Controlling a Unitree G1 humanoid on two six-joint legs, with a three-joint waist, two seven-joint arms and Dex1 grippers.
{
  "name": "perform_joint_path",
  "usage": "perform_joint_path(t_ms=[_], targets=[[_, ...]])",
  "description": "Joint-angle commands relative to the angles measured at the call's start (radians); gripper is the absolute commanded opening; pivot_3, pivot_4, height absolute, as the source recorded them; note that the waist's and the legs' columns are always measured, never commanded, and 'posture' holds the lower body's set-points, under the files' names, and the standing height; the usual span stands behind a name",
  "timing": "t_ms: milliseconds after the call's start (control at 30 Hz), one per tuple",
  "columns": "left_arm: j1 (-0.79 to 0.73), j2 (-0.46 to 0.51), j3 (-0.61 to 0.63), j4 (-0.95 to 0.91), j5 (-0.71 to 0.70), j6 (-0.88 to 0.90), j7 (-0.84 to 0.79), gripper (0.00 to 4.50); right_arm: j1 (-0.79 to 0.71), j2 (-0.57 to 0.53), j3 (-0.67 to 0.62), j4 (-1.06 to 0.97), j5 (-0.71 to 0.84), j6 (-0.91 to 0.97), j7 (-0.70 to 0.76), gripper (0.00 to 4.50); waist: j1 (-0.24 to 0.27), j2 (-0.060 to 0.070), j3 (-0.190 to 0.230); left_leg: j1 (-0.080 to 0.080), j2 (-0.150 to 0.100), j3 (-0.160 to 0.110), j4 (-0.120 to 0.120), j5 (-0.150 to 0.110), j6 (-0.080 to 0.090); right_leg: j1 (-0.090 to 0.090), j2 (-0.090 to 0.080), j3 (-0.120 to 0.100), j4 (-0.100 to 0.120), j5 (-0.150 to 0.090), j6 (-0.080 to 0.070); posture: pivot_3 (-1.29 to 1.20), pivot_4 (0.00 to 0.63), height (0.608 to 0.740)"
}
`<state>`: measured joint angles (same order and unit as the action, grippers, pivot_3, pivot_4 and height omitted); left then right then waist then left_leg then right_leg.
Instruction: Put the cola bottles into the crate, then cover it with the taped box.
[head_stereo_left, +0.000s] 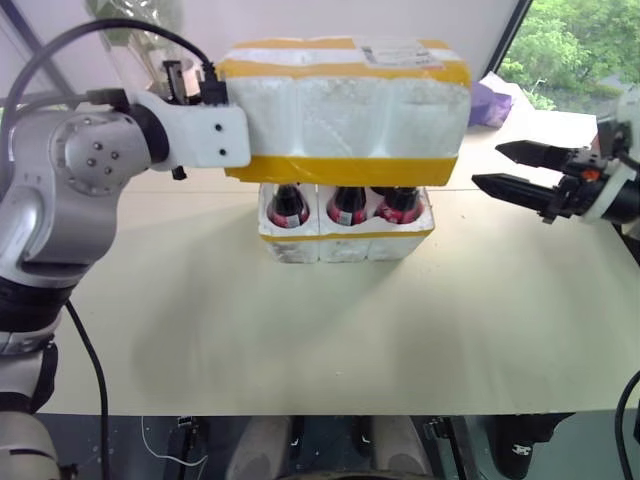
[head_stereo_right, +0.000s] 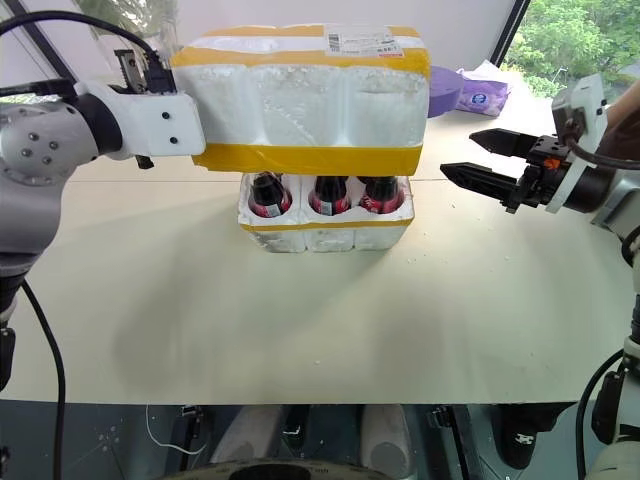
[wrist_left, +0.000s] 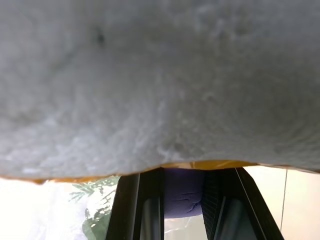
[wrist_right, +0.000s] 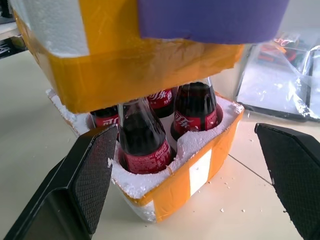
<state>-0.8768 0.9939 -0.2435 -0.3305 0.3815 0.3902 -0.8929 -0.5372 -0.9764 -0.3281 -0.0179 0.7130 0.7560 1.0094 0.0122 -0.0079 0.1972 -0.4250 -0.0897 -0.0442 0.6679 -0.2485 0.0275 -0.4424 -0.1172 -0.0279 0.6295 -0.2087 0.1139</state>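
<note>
The left arm reaches across the upper left of the head view, its left gripper (head_stereo_left: 205, 85) clamped on the taped box (head_stereo_left: 345, 110), while at the right edge the right gripper (head_stereo_left: 510, 168) points level toward frame left, its 2 black fingers (head_stereo_left: 515, 187) spread wide.

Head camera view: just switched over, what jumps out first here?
The taped box, big white foam with wide yellow bands, hangs in the air in the left gripper's grip, right above the crate at the middle of the table. Beneath it the cola bottles stand in the crate's wells, red labels showing. To the right, the right gripper waits open, pointing at the box.
</note>
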Motion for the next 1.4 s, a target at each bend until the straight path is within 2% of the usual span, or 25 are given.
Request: perform_joint_path(t_ms=[33, 100, 233, 467, 767, 833, 933, 1000, 1067, 1133, 1200, 1300, 1400], targets=[[-0.011, -0.005, 0.003, -0.021, 0.031, -0.024, -0.017, 1.41, 0.001, -0.003, -0.057, -0.042, 0.022, -0.015, -0.010, 4.50, 0.000, 0.000, 0.000, 0.000, 0.000, 0.000, 0.000, 0.000, 0.000, 0.000, 0.000, 0.000, 0.000, 0.000, 0.000, 0.00, 0.150, 0.738], [-0.010, -0.014, 0.004, -0.021, 0.038, -0.028, -0.026, 2.25, 0.007, -0.005, -0.065, -0.044, 0.026, -0.015, -0.012, 4.50, 0.000, 0.000, 0.000, 0.000, 0.000, 0.000, 0.000, 0.000, 0.000, 0.000, 0.000, 0.000, 0.000, 0.000, 0.000, 0.00, 0.150, 0.738], [-0.020, -0.024, 0.012, -0.015, 0.055, -0.039, -0.031, 4.45, 0.014, -0.005, -0.071, -0.042, 0.027, -0.018, -0.017, 4.50, 0.000, 0.000, 0.000, 0.000, 0.000, 0.000, 0.000, 0.000, 0.000, 0.000, 0.000, 0.000, 0.000, 0.000, 0.000, 0.00, 0.150, 0.738], [0.029, 0.022, 0.053, -0.030, 0.048, -0.049, -0.075, 4.49, 0.011, -0.005, -0.067, -0.033, 0.022, -0.024, -0.014, 4.50, -0.001, 0.000, 0.000, 0.000, 0.000, 0.000, 0.000, 0.000, 0.000, 0.000, 0.000, 0.000, 0.000, 0.000, 0.000, 0.00, 0.150, 0.738], [0.165, 0.053, 0.234, -0.020, -0.073, 0.111, -0.123, 4.49, -0.011, -0.017, -0.041, -0.003, 0.001, -0.039, 0.014, 4.50, 0.000, 0.000, 0.000, 0.000, 0.000, 0.000, 0.000, 0.000, 0.000, 0.000, 0.000, 0.000, 0.000, 0.000, 0.000, 0.00, 0.150, 0.738], [0.191, 0.039, 0.291, -0.022, -0.151, 0.161, -0.148, 4.49, -0.012, -0.021, -0.039, 0.004, -0.001, -0.041, 0.022, 4.50, -0.001, 0.000, 0.000, 0.000, 0.000, 0.000, 0.000, 0.000, 0.000, 0.000, 0.000, 0.000, 0.000, 0.000, 0.000, 0.00, 0.150, 0.738], [0.183, -0.068, 0.461, -0.010, -0.399, 0.420, -0.209, 4.49, -0.007, -0.029, -0.037, 0.005, -0.008, -0.041, 0.034, 4.50, 0.000, 0.000, 0.000, 0.000, 0.000, -0.001, 0.001, 0.000, 0.000, 0.000, 0.000, 0.000, 0.000, 0.000, 0.000, 0.00, 0.150, 0.738], [0.193, -0.103, 0.598, 0.044, -0.572, 0.489, -0.284, 4.49, 0.004, -0.039, -0.040, 0.004, -0.008, -0.038, 0.046, 4.50, -0.003, 0.000, 0.000, 0.000, 0.000, -0.001, 0.001, 0.000, 0.000, 0.001, 0.000, -0.001, 0.000, 0.000, 0.000, 0.00, 0.150, 0.738], [0.211, -0.095, 0.714, 0.097, -0.729, 0.560, -0.373, 4.49, 0.017, -0.051, -0.042, 0.001, -0.008, -0.035, 0.061, 4.50, -0.006, 0.000, 0.000, 0.000, 0.000, -0.001, 0.001, 0.000, 0.000, 0.000, 0.000, -0.001, 0.001, 0.000, 0.000, 0.00, 0.150, 0.738], [0.230, -0.031, 0.788, 0.155, -0.899, 0.730, -0.487, 4.49, 0.037, -0.069, -0.039, -0.003, -0.011, -0.037, 0.085, 4.50, -0.013, 0.000, 0.000, 0.000, 0.001, -0.001, 0.001, 0.000, -0.001, 0.000, 0.001, -0.001, 0.001, 0.000, 0.000, 0.00, 0.150, 0.738], [0.283, 0.032, 0.802, 0.180, -0.992, 0.782, -0.565, 4.49, 0.049, -0.083, -0.036, -0.006, -0.010, -0.035, 0.107, 4.50, -0.023, 0.000, 0.000, 0.000, 0.001, -0.001, 0.001, 0.000, -0.001, 0.000, 0.001, -0.001, 0.000, 0.000, 0.000, 0.00, 0.150, 0.738], [0.389, 0.105, 0.755, 0.193, -1.017, 0.724, -0.616, 4.49, 0.060, -0.103, -0.028, -0.016, -0.002, -0.026, 0.147, 4.50, -0.024, 0.001, 0.000, 0.003, 0.001, 0.000, 0.000, 0.000, 0.000, 0.002, 0.000, 0.000, 0.000, 0.000, 0.000, 0.00, 0.150, 0.738], [0.425, 0.098, 0.736, 0.179, -1.032, 0.621, -0.609, 4.49, 0.058, -0.103, -0.002, -0.027, -0.006, -0.021, 0.167, 4.50, -0.020, 0.001, 0.000, 0.005, 0.001, -0.001, -0.001, 0.000, -0.001, 0.004, -0.001, 0.000, 0.000, -0.001, 0.000, 0.00, 0.150, 0.738]])
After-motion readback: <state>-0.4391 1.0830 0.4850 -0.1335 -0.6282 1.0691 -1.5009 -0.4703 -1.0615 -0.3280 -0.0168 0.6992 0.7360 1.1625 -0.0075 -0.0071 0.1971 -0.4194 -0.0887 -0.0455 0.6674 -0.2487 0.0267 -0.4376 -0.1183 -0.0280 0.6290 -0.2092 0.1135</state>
